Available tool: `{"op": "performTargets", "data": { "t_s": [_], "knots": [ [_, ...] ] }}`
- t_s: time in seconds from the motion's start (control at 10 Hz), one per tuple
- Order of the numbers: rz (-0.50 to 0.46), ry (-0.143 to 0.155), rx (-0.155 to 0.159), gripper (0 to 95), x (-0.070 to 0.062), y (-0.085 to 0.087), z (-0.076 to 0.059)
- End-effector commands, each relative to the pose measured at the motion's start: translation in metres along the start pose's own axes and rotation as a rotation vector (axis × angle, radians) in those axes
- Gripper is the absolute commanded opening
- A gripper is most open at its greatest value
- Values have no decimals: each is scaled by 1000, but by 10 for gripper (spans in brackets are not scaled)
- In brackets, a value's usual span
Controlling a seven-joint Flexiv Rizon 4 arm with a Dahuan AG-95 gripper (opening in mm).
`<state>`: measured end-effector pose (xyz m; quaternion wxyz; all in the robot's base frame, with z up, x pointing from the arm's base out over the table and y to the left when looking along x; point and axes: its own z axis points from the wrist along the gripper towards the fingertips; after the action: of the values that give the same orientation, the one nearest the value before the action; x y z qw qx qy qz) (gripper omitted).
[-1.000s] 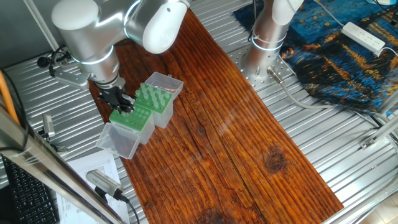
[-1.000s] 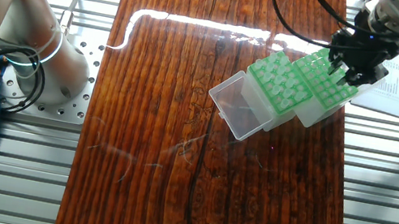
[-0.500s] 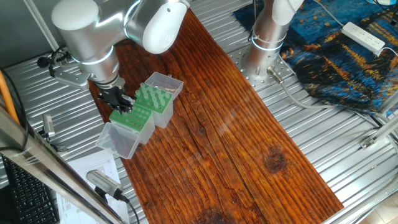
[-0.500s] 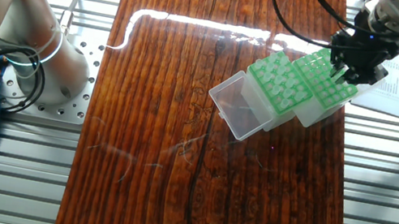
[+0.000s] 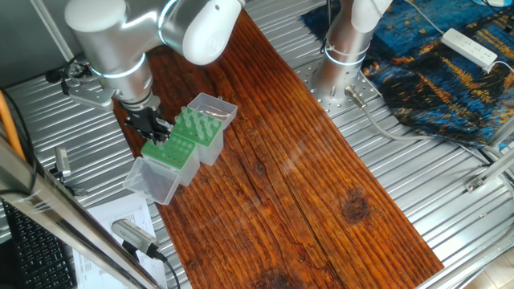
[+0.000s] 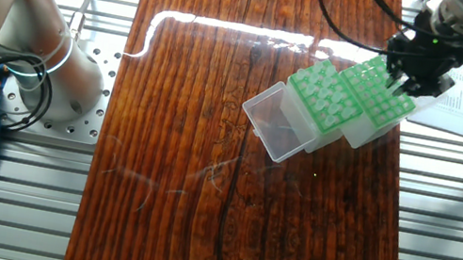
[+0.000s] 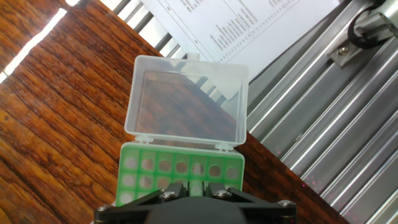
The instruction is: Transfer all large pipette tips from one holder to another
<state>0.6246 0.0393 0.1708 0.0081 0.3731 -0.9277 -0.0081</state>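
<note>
Wooden board (image 5: pixel 321 177), laid over a ribbed metal table, carrying both racks. Arm (image 5: pixel 120 40), one, reaching to the board's edge; since a second ago we find it lifted a little. Printed sheet (image 7: pixel 249 25), off the board beside the racks. Full rack (image 5: pixel 199 127), green-topped, lid open, touching its neighbour on the side towards the board's edge. Second rack (image 5: pixel 170 151), green-topped, directly under the hand; its clear lid (image 7: pixel 186 99) lies hinged open, and the hand view shows rows of holes whose filling we cannot make out. Gripper (image 6: pixel 421 75), just above the second rack, fingers drawn near together; whether they clasp a tip or nothing we cannot tell. Tips (image 6: pixel 318 86), pale green, upright in rows in the full rack. We judge the small rise to mark the end of one visit to the second rack, probably a tip set down, with most of the transfer still outstanding.
</note>
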Motion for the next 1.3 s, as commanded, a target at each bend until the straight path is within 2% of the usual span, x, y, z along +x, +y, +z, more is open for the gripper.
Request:
{"op": "performTargets", "data": {
  "t_s": [0.1,0.8,1.1,1.3],
  "knots": [
    [-15,4,1,0,0,0,-12],
    [-41,7,5,0,1,5,-61],
    [-79,9,5,0,2,6,-89],
    [-98,12,7,0,3,14,-106]
  ]
}}
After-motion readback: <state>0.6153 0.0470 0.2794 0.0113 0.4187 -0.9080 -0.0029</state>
